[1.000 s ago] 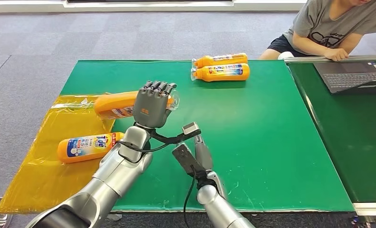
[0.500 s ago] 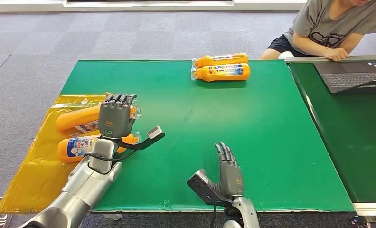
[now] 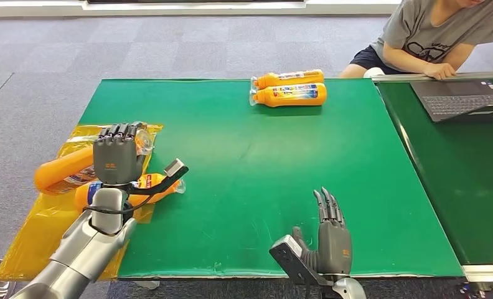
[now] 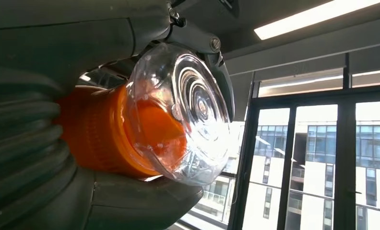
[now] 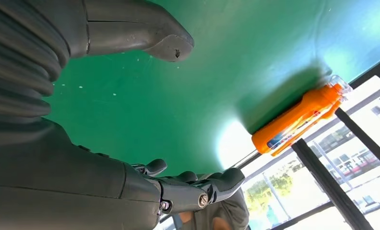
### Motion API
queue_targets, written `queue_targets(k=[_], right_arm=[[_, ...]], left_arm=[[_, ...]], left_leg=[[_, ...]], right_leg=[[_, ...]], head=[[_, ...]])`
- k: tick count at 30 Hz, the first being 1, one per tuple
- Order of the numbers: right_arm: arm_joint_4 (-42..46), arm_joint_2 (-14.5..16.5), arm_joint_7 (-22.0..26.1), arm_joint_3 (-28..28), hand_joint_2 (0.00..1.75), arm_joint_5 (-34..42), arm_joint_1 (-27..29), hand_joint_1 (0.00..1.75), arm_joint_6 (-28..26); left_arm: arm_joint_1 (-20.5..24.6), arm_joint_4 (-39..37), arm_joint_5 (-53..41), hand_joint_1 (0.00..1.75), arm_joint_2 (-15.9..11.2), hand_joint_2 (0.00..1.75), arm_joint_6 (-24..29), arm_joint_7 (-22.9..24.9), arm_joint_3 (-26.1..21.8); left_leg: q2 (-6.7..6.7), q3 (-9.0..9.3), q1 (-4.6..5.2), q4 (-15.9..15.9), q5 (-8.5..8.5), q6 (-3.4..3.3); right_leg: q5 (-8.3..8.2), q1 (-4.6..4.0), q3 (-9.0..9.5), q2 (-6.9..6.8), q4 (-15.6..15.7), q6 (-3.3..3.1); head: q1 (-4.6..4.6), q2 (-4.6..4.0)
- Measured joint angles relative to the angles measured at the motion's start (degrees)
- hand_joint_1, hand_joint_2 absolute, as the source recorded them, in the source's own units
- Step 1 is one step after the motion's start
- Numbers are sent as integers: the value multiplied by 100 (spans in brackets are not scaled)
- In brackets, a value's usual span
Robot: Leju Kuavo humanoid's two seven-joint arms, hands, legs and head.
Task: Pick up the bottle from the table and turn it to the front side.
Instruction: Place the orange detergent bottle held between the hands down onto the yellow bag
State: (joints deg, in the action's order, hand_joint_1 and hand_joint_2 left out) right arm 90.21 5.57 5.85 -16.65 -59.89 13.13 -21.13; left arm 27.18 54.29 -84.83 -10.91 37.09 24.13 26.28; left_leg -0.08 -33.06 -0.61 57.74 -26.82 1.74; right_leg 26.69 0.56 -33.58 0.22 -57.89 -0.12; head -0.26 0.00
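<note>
Four orange bottles are in sight, and I hold one: my left hand (image 3: 117, 157) grips the bottle (image 3: 57, 170) above the yellow sheet (image 3: 29, 240) at the table's (image 3: 262, 156) left edge, slanted, cap end at my fingers. I judge the pick-up done and the turning in hand; next I must roll my wrist until the label faces front. My right hand (image 3: 331, 240) hangs open, grasping nothing, at the near edge. Close behind my left hand, the wrist camera shows the clear cap (image 4: 188, 112) between my fingers, which the high view also shows.
</note>
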Motion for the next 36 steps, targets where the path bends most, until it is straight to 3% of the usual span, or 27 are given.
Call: queue_targets(k=[10,34,36], right_arm=[[146,-31,-1,0,175,0,38,0,8],[183,-37,0,0,175,0,63,0,8],[183,-38,-1,0,175,0,63,0,8]], left_arm=[[9,82,-1,175,-215,175,-8,38,221],[11,112,-2,175,-274,175,-48,38,310],[12,112,-2,87,-278,175,-48,38,313]], left_leg=[[5,0,2,0,0,0],[4,1,1,0,0,0],[4,1,1,0,0,0]], right_leg=[[-1,2,0,2,0,0],[-1,1,1,2,0,0],[-1,1,1,2,0,0]], head=[[0,0],[0,0],[0,0]])
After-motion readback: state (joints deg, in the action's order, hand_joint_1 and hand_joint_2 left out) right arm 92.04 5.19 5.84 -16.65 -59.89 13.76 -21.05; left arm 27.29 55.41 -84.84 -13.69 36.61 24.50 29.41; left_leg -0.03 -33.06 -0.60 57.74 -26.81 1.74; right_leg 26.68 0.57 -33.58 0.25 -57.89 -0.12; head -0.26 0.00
